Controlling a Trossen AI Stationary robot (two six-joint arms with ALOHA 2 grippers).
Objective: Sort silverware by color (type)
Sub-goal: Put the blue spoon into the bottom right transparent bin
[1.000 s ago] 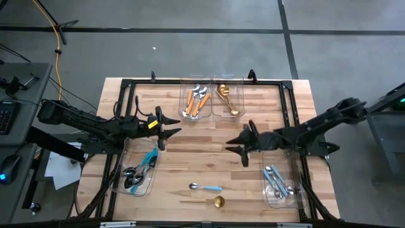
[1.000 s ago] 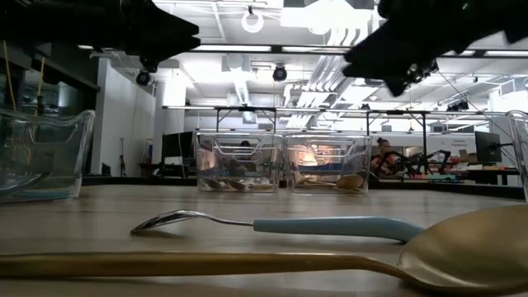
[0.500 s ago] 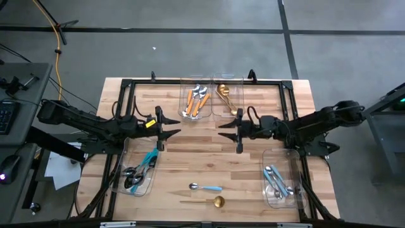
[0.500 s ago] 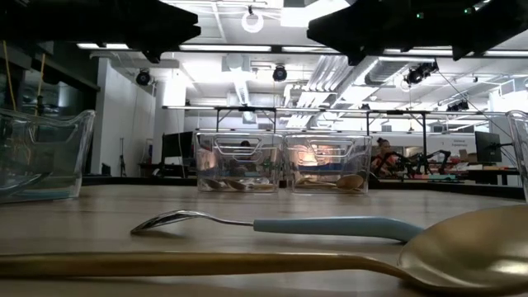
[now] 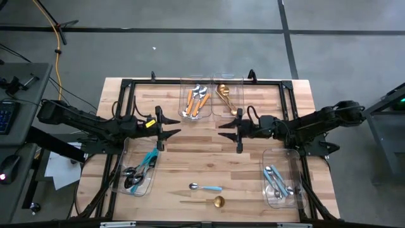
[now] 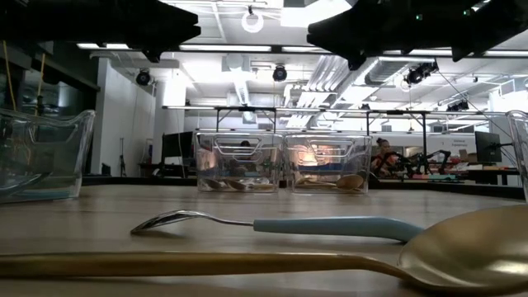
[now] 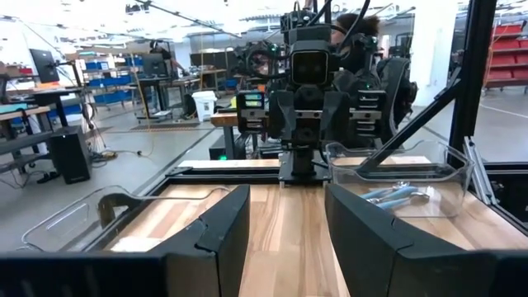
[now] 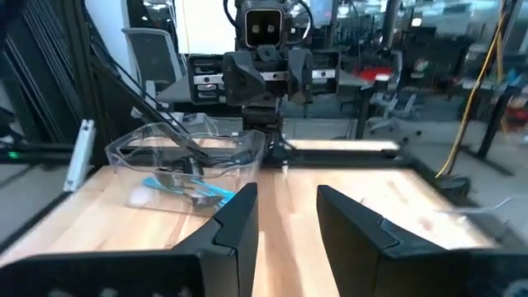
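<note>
Two pieces of silverware lie loose on the table near its front edge. One is a spoon with a light-blue handle (image 5: 205, 187) (image 6: 272, 224); the other is an all-gold spoon (image 5: 214, 202) (image 6: 247, 264). Both lie flat on the wood. My left gripper (image 5: 174, 132) (image 7: 286, 198) hangs above the table's left middle, pointing level toward the right. My right gripper (image 5: 223, 133) (image 8: 286, 198) faces it from the right middle. Both are open with nothing between their fingers, well above and behind the two spoons.
Four clear bins hold sorted pieces. Orange-handled ones fill the far-middle bin (image 5: 196, 100) and gold ones the bin beside it (image 5: 229, 98). Dark-headed, blue-handled ones lie in the left bin (image 5: 139, 174), light-blue-handled ones in the right bin (image 5: 278, 182). Bare wood lies between them.
My right gripper has swung toward the table's far edge and left, rolled, and turned from slanting toward the near side to pointing straight at the left arm. It then held still. The loose spoons have not moved.
</note>
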